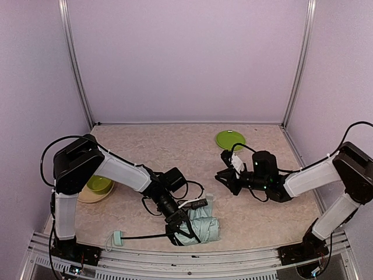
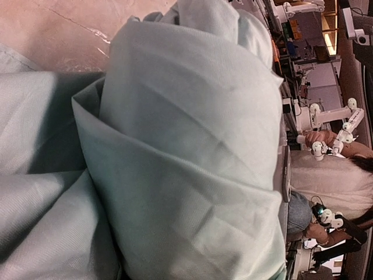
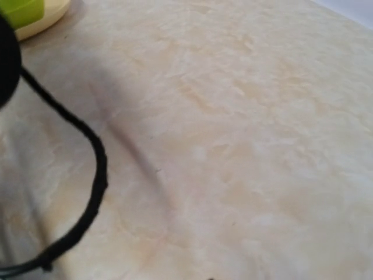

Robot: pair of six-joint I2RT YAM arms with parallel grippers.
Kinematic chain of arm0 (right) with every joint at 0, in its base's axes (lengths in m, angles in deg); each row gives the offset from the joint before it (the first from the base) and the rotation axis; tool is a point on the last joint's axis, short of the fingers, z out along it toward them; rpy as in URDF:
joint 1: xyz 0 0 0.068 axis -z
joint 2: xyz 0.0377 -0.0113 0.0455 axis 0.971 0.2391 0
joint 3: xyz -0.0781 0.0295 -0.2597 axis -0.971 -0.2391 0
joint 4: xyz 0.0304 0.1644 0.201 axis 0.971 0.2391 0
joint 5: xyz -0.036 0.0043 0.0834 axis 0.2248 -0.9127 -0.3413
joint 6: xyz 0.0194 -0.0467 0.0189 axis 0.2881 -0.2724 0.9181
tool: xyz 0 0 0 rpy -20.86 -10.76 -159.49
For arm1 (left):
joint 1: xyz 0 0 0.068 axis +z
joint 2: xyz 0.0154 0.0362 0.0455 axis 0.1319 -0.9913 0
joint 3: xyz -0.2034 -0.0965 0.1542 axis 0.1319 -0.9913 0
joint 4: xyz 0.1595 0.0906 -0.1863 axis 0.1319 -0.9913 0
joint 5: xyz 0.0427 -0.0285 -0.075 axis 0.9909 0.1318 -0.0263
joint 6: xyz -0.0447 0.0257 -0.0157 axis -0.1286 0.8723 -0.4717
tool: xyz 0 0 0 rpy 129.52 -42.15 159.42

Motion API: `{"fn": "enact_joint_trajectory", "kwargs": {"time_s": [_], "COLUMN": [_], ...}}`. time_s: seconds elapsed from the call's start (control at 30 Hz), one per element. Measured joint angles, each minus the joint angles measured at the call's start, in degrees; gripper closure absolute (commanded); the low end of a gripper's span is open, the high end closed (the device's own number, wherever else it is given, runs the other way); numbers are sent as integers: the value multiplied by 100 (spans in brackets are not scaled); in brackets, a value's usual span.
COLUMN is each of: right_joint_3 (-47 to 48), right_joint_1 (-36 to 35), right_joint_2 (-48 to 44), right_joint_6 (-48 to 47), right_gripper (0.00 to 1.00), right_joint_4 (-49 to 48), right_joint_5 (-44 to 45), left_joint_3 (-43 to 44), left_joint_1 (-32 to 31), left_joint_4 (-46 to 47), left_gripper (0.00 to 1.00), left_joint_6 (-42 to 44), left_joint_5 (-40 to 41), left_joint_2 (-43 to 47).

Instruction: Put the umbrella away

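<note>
The left gripper (image 1: 176,232) is sunk in the folds of the umbrella (image 1: 201,228). Its fingertips are covered from above, so how the jaws stand cannot be told. The black shaft (image 1: 143,236) vanishes under it. In the left wrist view, mint cloth (image 2: 175,151) crowds everything ahead of the gripper and runs off 3 edges; neither finger shows.

The right gripper (image 1: 226,175) shows nearly closed overhead, and its wrist view shows 0 fingers. Ahead of it and to the left, a green bowl (image 3: 20,11) and pale plate (image 3: 46,17) are cut by the corner. A blurred black cable (image 3: 96,175) leaves the frame below, and a dark smear (image 3: 7,58) at the left edge cannot be identified.
</note>
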Motion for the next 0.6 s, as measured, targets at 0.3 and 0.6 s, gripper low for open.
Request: {"fn": "enact_joint_trajectory", "kwargs": {"time_s": [0.3,0.6], "right_joint_3": [415,94], "right_joint_1": [-708,-3003], "right_joint_2": [-1985,-2153], "right_joint_6": [-533,-2184], "right_gripper": [51,27], "right_joint_4": [2503,3567], "right_joint_5": [0,728], "left_joint_3": [-33,-24], "left_joint_1": [61,98], "left_joint_4": [37,28], "left_gripper": [100,100], "left_joint_6": [-37,-39], "left_joint_5": [-195,-356], "left_joint_2": [-76,-157]}}
